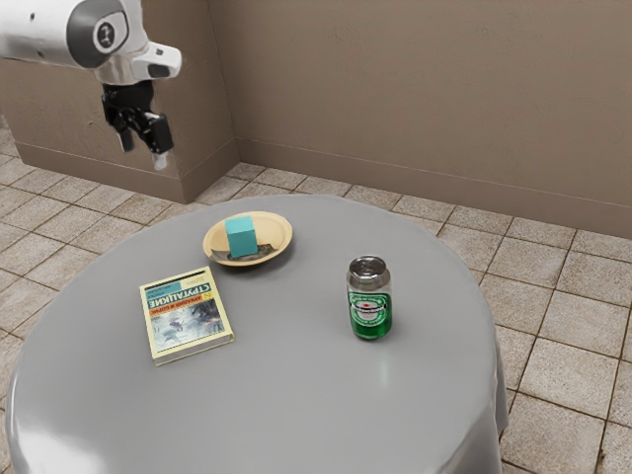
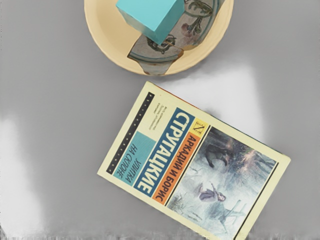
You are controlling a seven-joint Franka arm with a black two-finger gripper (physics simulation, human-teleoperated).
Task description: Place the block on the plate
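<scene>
High at the exterior view's upper left, my gripper [image 1: 144, 141] hangs with its fingers apart and nothing between them. A turquoise block [image 1: 241, 237] rests inside the shallow yellow plate [image 1: 279, 232], which stands on the grey table toward its far side. The gripper is well above and apart from both. In the wrist view the block [image 2: 153, 19] lies on the plate [image 2: 105, 44], both cut off by the picture's edge, and the plate's patterned middle is partly covered by the block.
A book [image 1: 187, 315] lies on the round grey table [image 1: 286, 395], near the plate; its cover [image 2: 197, 160] faces up in the wrist view. A green and silver can [image 1: 369, 299] stands upright toward the exterior view's right.
</scene>
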